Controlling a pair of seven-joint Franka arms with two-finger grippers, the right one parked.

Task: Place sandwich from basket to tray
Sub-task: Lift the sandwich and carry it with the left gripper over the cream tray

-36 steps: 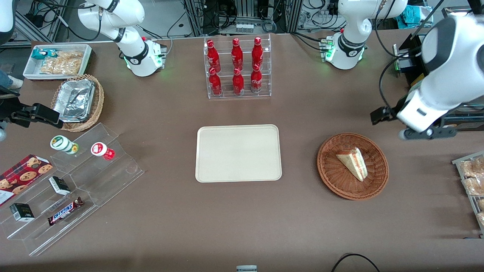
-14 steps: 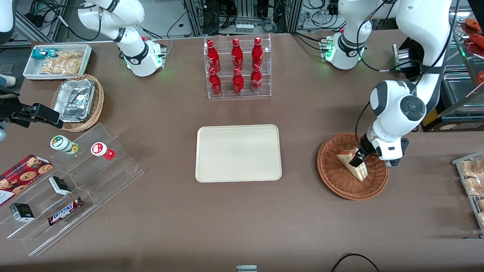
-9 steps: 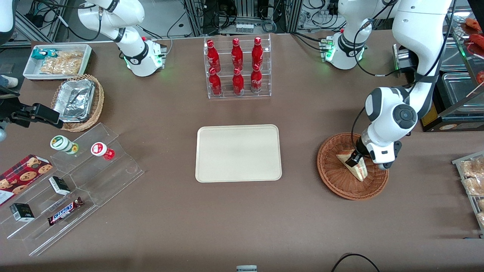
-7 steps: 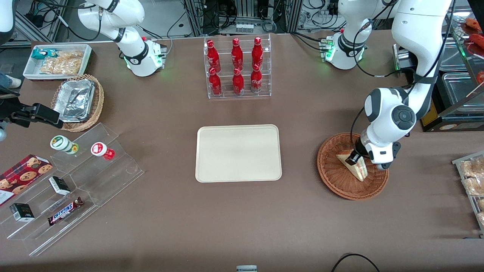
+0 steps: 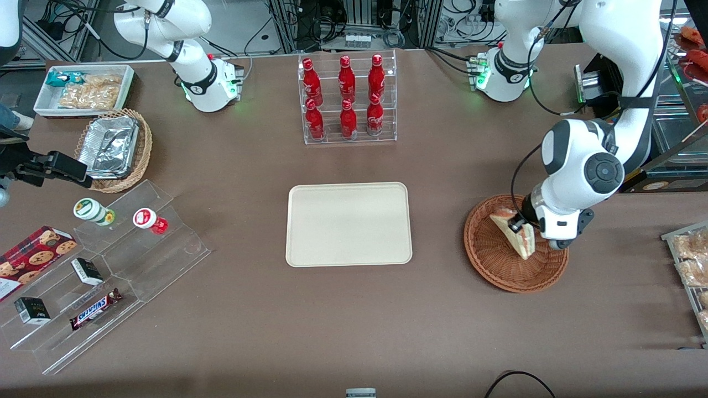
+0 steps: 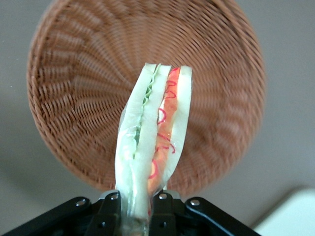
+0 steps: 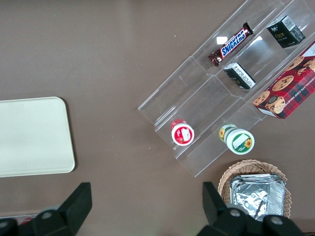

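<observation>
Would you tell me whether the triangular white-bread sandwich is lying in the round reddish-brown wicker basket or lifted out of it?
Lifted: the claw is shut on the sandwich, which hangs above the basket, clear of the weave.

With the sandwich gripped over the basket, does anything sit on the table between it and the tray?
Nothing visible does. The claw is shut on the sandwich, held above the basket. Only bare brown table lies between the basket and the tray, and the tray's surface carries nothing.
</observation>
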